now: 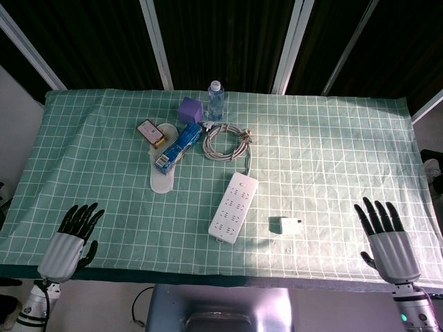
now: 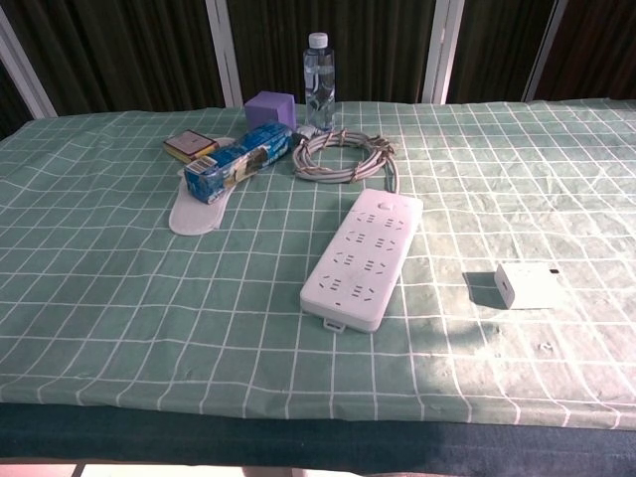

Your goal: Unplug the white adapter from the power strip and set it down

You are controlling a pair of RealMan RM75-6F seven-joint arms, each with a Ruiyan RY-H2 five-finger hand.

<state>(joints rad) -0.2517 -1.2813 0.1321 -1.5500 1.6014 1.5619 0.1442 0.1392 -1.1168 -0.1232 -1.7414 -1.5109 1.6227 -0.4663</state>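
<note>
At about nine o'clock from the right hand (image 1: 391, 243), well apart, the small white box-shaped adapter (image 1: 289, 225) lies flat on the green checked tablecloth (image 1: 332, 152), just right of the long white plastic power strip (image 1: 234, 206) and out of its sockets. Both hands are released, fingers spread; the left hand (image 1: 68, 241) is farther. The task looks done.
</note>
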